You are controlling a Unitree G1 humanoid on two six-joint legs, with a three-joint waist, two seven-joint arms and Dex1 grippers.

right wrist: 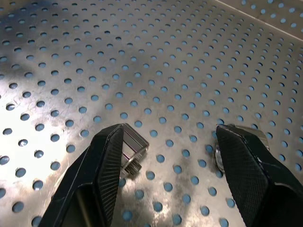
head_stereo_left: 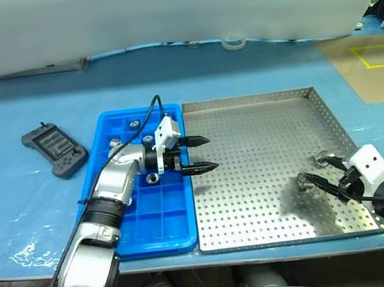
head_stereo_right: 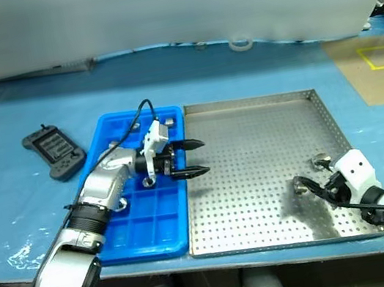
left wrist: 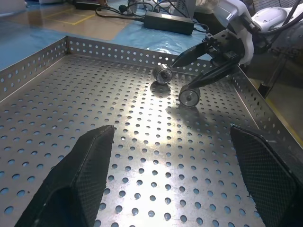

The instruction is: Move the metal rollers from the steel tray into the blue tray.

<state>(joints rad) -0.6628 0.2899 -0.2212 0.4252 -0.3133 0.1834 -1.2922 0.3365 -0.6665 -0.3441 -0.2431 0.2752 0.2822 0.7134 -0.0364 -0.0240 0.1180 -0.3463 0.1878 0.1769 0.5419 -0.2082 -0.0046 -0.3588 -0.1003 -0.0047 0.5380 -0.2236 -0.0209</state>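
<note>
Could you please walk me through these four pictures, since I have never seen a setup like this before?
This is a two-armed robot; each arm ends in a tool with two black fingers. Two pictures come from cameras in its head, looking down over a blue-covered table. The other two come from cameras on its wrists, looking along each tool's fingers.

On the table lie a steel tray with a dotted floor, a blue tray of small compartments beside it, and a black controller further left.

The left tool hangs open over the seam between the trays, holding nothing. The right tool is open low over the steel tray, one finger at each of two rollers; neither is gripped. A few rollers already sit in the blue tray.
</note>
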